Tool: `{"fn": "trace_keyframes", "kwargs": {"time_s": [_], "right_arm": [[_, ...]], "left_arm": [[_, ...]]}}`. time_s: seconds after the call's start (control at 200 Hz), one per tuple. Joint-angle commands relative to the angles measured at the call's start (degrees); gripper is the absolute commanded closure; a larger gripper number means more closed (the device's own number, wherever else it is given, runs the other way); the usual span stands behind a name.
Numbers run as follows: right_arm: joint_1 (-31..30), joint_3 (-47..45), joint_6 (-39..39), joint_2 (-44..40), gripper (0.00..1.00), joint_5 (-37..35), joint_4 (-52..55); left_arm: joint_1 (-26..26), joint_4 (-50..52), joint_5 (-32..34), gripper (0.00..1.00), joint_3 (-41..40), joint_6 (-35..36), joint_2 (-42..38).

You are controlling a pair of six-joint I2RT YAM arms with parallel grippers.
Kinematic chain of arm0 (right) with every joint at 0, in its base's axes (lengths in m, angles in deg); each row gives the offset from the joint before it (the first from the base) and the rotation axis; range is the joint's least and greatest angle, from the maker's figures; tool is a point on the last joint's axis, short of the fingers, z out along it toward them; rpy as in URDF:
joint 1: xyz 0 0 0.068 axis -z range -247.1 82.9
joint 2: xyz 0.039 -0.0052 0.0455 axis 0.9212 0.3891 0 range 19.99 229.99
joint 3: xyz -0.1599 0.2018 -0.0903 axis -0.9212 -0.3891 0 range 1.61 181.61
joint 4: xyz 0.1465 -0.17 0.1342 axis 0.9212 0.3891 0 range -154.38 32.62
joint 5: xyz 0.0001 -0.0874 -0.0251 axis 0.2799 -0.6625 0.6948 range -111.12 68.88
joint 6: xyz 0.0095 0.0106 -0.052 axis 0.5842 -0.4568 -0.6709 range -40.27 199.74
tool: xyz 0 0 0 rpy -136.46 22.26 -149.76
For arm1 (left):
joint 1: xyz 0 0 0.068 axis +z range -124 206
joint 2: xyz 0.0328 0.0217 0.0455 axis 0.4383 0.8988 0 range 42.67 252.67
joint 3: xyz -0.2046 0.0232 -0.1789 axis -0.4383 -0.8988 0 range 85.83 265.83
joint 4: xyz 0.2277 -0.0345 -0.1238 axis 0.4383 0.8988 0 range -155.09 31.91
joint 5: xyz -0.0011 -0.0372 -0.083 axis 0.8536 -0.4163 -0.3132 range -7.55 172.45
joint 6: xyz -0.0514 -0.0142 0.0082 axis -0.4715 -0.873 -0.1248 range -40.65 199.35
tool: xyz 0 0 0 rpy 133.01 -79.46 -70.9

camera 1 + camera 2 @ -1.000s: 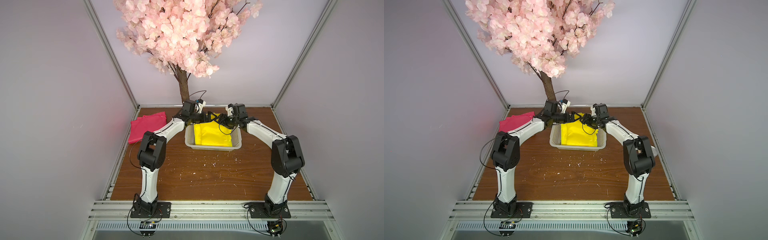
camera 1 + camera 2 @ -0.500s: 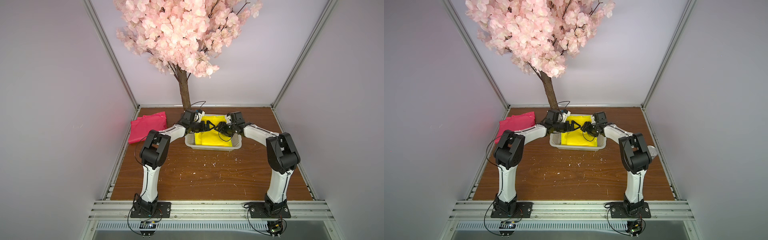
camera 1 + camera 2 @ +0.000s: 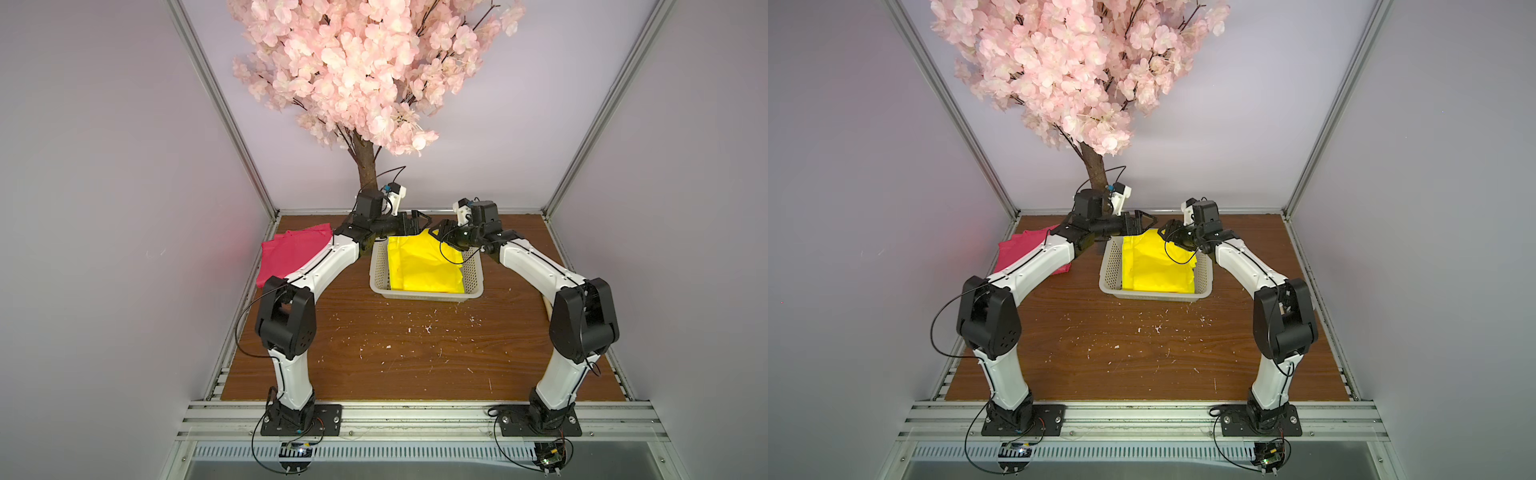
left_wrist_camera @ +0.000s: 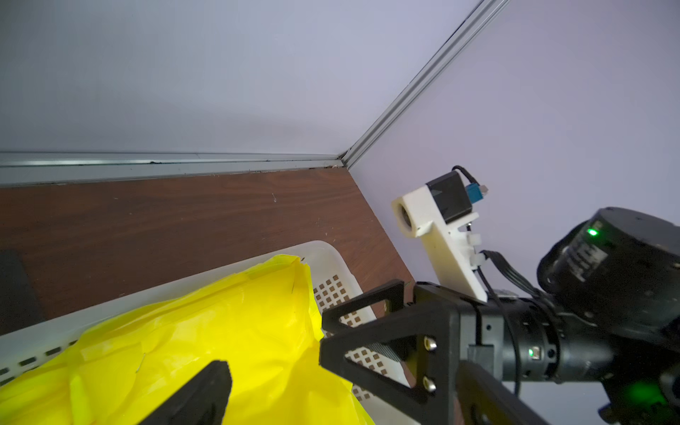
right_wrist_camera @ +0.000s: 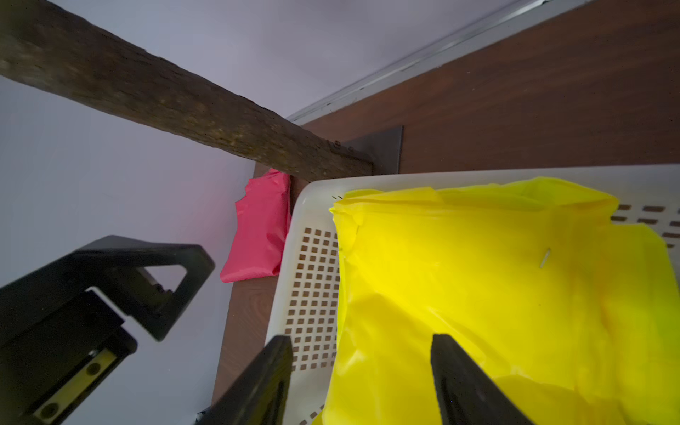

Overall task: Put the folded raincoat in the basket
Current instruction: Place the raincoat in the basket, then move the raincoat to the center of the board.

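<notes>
The wooden bench (image 3: 415,353) carries a blossom tree (image 3: 368,166) at its rear edge. Before the trunk sits the white perforated basket (image 3: 424,294), with the folded yellow raincoat (image 3: 419,266) lying inside it. A pink folded garment (image 3: 291,253) lies by the left edge. Above the basket's far end, the left end effector (image 3: 420,220) is spread wide and empty. The right end effector (image 3: 437,233) is partly spread, gripping nothing.
</notes>
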Motion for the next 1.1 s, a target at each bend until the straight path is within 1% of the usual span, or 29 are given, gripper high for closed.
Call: {"fn": "trace_keyframes", "kwargs": {"time_s": [0.0, 0.02, 0.12, 0.17, 0.22, 0.35, 0.48, 0.626, 0.696, 0.886, 0.931, 0.986, 1.096], "right_arm": [[-2.2, 3.4, -2.1, -2.1, 0.34, 1.7, 1.4], [-2.6, 3.9, -2.3, -2.1, 0.33, 1.6, 1.7], [-5.5, 6.7, -3.6, -1.6, 0.33, 0.9, 3.3], [-7.1, 8.2, -4.1, -0.9, 0.33, 0.6, 4.0], [-8.9, 9.9, -4.6, -0.1, 0.33, 0.3, 4.8], [-13.4, 13.8, -5.4, 2.9, 0.33, -0.6, 6.5], [-17.6, 17.6, -5.4, 6.7, 0.33, -0.9, 7.7], [-22.3, 24.1, -4.5, 12.4, 0.33, -1.4, 8.6], [-24.5, 28.5, -3.8, 16.3, 0.33, -1.8, 9.4], [-29.7, 43.4, 0.4, 29.2, 0.33, -4.5, 11.6], [-30.7, 47.0, 1.7, 32.5, 0.33, -7.5, 12.5], [-31.5, 50.7, 3.1, 35.9, 0.33, -8.8, 12.6], [-32.9, 56.9, 8.2, 42.2, 0.33, -10.7, 11.1]], "left_arm": [[0.8, 3.0, 4.7, 0.01, -4.7, 2.4, -5.4], [1.0, 3.2, 5.5, 0.01, -7.0, 2.6, -6.6], [2.1, 4.5, 10.7, 0.01, -13.1, 3.3, -13.0], [3.1, 4.5, 13.6, 0.01, -16.2, 2.8, -16.3], [4.6, 4.3, 14.9, 0.01, -19.0, 2.0, -19.5], [10.6, 4.8, 17.1, 0.01, -25.6, -1.2, -26.2], [17.8, 7.1, 18.1, 0.01, -29.9, -3.8, -29.4], [26.4, 7.7, 16.9, 0.01, -33.9, -8.3, -30.4], [29.7, 7.7, 16.8, 0.01, -34.3, -9.1, -29.9], [34.6, 7.3, 18.3, 0.01, -32.9, -10.4, -24.8], [36.0, 6.3, 18.5, 0.01, -33.1, -11.2, -23.9], [37.9, 5.4, 18.7, 0.01, -33.3, -12.2, -22.8], [41.4, 3.8, 17.9, 0.01, -33.1, -13.4, -21.1]]}}
